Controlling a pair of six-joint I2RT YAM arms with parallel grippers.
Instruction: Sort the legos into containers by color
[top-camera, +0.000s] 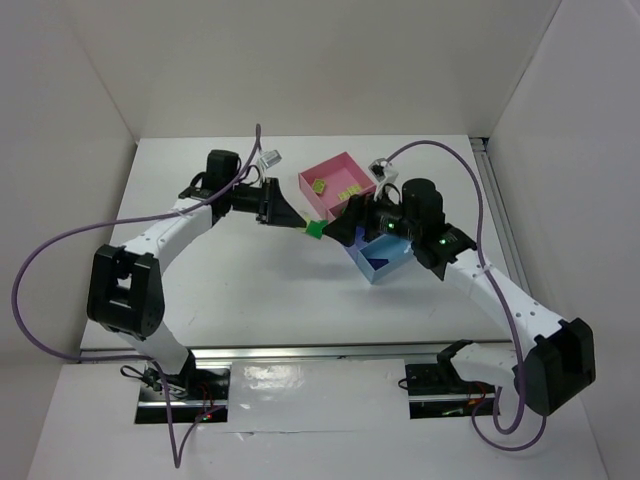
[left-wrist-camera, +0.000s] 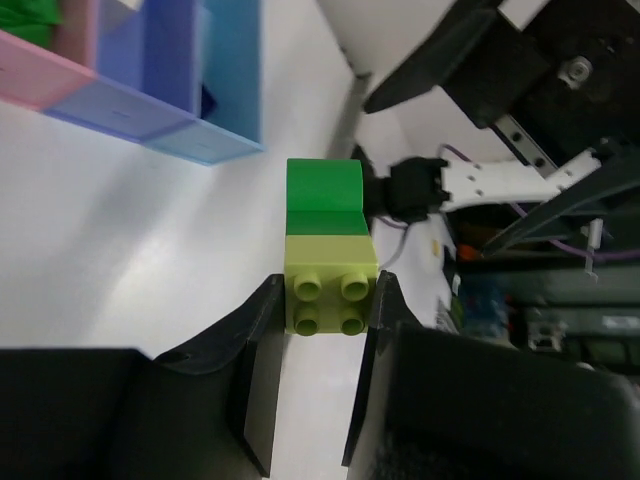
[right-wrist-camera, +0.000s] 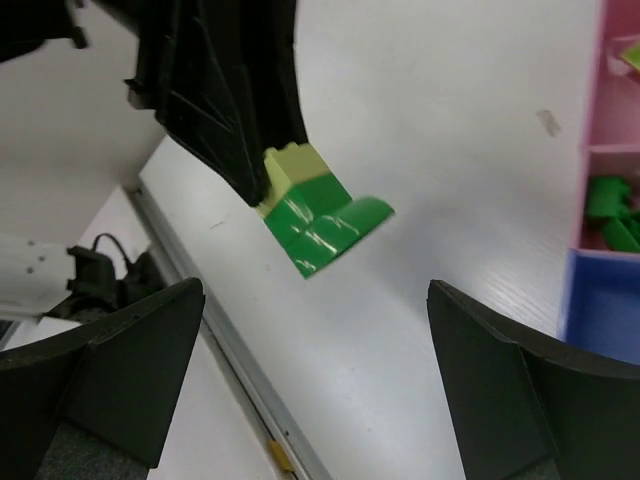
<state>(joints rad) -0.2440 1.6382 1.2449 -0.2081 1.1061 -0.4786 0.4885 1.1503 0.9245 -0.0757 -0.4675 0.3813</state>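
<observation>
My left gripper (left-wrist-camera: 330, 287) is shut on a pale yellow-green lego (left-wrist-camera: 331, 290) that is stuck to a dark green lego (left-wrist-camera: 324, 197), held above the table. In the top view this pair (top-camera: 313, 229) hangs between my left gripper (top-camera: 302, 224) and my right gripper (top-camera: 342, 226). My right gripper (right-wrist-camera: 325, 385) is open and empty, facing the pair (right-wrist-camera: 318, 228) a short way off. The containers are a joined row: a pink tray (top-camera: 335, 170) holding pale legos (top-camera: 350, 192), and a light blue tray (top-camera: 388, 268). The right wrist view shows dark green legos (right-wrist-camera: 612, 212) in a pink tray (right-wrist-camera: 592, 150).
The tray row also shows at the top left of the left wrist view, pink (left-wrist-camera: 35, 80), dark blue (left-wrist-camera: 120, 105), light blue (left-wrist-camera: 235, 90). My right arm covers the middle trays in the top view. White walls enclose the table. A metal rail (top-camera: 300, 352) runs along the near edge.
</observation>
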